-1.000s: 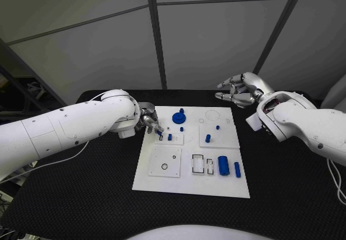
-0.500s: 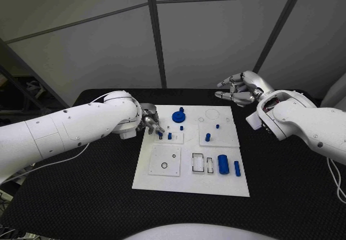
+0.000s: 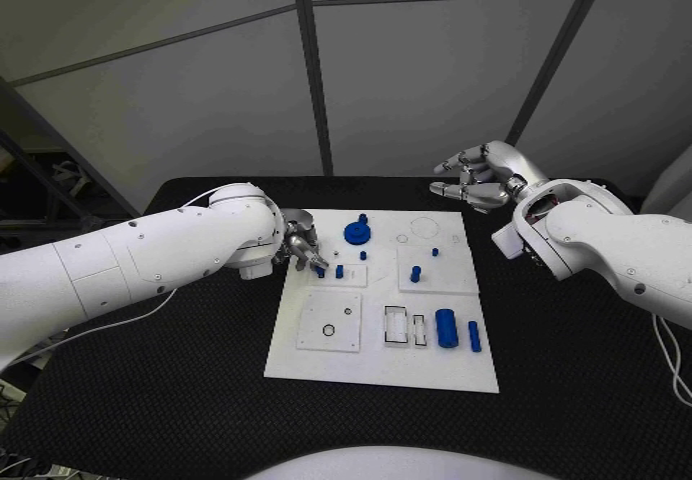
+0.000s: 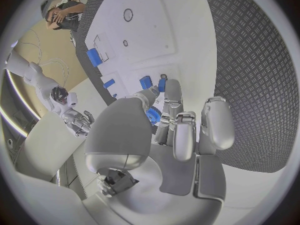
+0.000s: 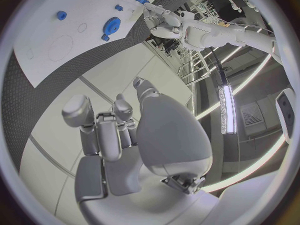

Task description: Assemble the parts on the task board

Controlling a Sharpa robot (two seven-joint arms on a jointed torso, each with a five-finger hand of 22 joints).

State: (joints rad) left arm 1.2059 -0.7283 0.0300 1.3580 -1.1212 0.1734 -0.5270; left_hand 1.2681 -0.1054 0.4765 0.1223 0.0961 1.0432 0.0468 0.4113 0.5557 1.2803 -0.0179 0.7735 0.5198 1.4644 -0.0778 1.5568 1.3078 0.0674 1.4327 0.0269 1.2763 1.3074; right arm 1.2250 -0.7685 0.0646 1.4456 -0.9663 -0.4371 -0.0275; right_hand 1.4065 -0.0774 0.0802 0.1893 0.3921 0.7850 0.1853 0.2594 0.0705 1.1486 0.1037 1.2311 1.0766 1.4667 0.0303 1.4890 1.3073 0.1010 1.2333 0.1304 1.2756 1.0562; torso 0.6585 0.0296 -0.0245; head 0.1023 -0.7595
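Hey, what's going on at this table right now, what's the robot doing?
The robot is assembling small blue parts on the white task board. Its left hand is down at the board's far left section, fingers at a small blue peg there; whether it grips the peg is unclear. The right hand is raised beyond the board's far right corner, holding nothing. A blue gear and blue cylinder sit on the board.

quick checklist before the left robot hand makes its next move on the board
1. Left robot hand is over the task board's left edge: ok.
2. A small blue part sits at its fingertips: ok.
3. Firmly pinched: cannot tell.
4. Right robot hand is off the board, behind its far right corner, holding nothing: ok.
5. Blue gear stands apart from the left robot hand: ok.
6. Large blue cylinder lies well clear, near side: ok.
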